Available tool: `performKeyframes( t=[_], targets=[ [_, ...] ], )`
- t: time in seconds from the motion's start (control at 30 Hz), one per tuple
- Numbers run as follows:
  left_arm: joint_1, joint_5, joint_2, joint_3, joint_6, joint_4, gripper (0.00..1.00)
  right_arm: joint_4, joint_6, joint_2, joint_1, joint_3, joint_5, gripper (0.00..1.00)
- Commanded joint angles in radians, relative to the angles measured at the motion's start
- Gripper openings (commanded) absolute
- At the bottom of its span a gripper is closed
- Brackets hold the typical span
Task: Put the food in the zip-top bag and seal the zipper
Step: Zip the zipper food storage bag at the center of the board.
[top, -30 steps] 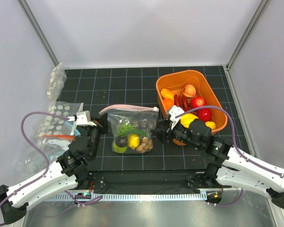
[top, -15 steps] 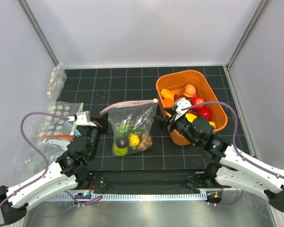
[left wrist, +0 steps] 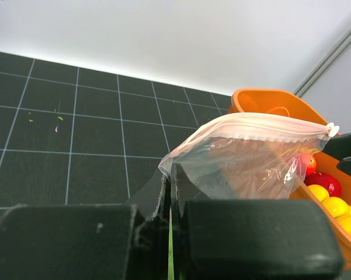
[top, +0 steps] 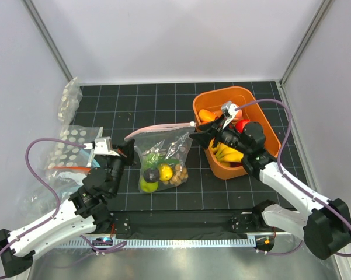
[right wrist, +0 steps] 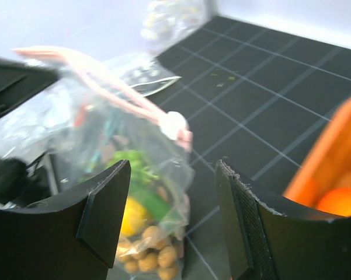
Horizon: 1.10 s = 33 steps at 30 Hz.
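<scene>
The zip-top bag (top: 163,153) stands on the mat, holding the food: a yellow lemon (top: 165,172), a green fruit (top: 146,184), a brown nut cluster (top: 177,177) and green leaves. Its pink zipper (top: 160,128) runs along the top to a white slider (top: 193,123). My left gripper (top: 128,153) is shut on the bag's left top corner (left wrist: 174,169). My right gripper (top: 202,133) is open, its jaws either side of the slider end (right wrist: 174,124) without touching. The wrist view shows the lemon (right wrist: 132,213) and nuts (right wrist: 149,256) through the plastic.
The orange tub (top: 261,116) at the right holds bananas (top: 225,153), red and orange fruits, right behind my right gripper. Spare dotted bags (top: 70,149) lie at the left, another one (top: 68,102) by the left wall.
My right gripper has swung back from beside the bag's lower right to the slider end of the zipper. The bag's top now stands higher. The left arm has not moved.
</scene>
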Motion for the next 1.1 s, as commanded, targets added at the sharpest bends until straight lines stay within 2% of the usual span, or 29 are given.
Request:
performKeyframes(
  t=[0.0, 0.07, 0.1, 0.17, 0.37, 0.53, 0.57, 0.63, 0.77, 0.8, 0.87, 0.9, 0.97, 1.0, 1.07],
  targets=[
    [0.005, 0.002, -0.009, 0.005, 0.015, 0.067, 0.00, 0.152, 0.045, 0.014, 0.001, 0.013, -0.147, 0.64],
    [0.005, 0.007, -0.009, 0.005, 0.015, 0.067, 0.00, 0.152, 0.042, 0.032, 0.001, 0.023, -0.152, 0.58],
    [0.005, 0.007, -0.008, 0.006, 0.014, 0.067, 0.00, 0.152, 0.043, 0.037, 0.001, 0.032, -0.144, 0.51],
    [0.005, 0.008, -0.009, 0.008, 0.014, 0.065, 0.00, 0.154, 0.040, 0.043, 0.002, 0.038, -0.132, 0.43],
    [0.005, 0.008, -0.006, 0.012, 0.011, 0.059, 0.00, 0.152, 0.045, 0.071, 0.002, 0.055, -0.115, 0.36],
    [0.005, 0.007, 0.007, 0.015, 0.009, 0.056, 0.00, 0.165, 0.063, 0.100, 0.002, 0.061, -0.130, 0.17],
    [0.005, 0.007, 0.006, 0.017, 0.009, 0.055, 0.00, 0.166, 0.068, 0.102, 0.005, 0.063, -0.131, 0.10],
    [0.005, -0.004, 0.006, 0.019, 0.003, 0.045, 0.00, 0.160, 0.068, 0.102, 0.010, 0.064, -0.118, 0.02],
    [0.005, -0.056, 0.015, 0.083, -0.014, -0.059, 0.02, 0.131, 0.059, 0.086, 0.028, 0.060, -0.082, 0.01],
    [0.005, -0.079, 0.026, 0.132, -0.027, -0.126, 0.12, 0.117, 0.057, 0.083, 0.036, 0.061, -0.077, 0.01],
    [0.005, -0.131, 0.073, 0.181, -0.020, -0.175, 0.23, 0.096, 0.059, 0.071, 0.042, 0.064, -0.063, 0.01],
    [0.005, -0.144, 0.096, 0.225, 0.001, -0.195, 0.37, 0.082, 0.057, 0.066, 0.047, 0.067, -0.060, 0.01],
    [0.005, -0.154, 0.186, 0.285, 0.034, -0.218, 0.57, 0.062, 0.057, 0.057, 0.050, 0.072, -0.052, 0.01],
    [0.005, -0.159, 0.228, 0.316, 0.066, -0.253, 0.74, 0.030, 0.059, 0.053, 0.050, 0.081, -0.036, 0.01],
    [0.005, -0.173, 0.353, 0.428, 0.103, -0.284, 0.84, -0.002, 0.059, 0.048, 0.050, 0.090, -0.026, 0.01]
  ],
)
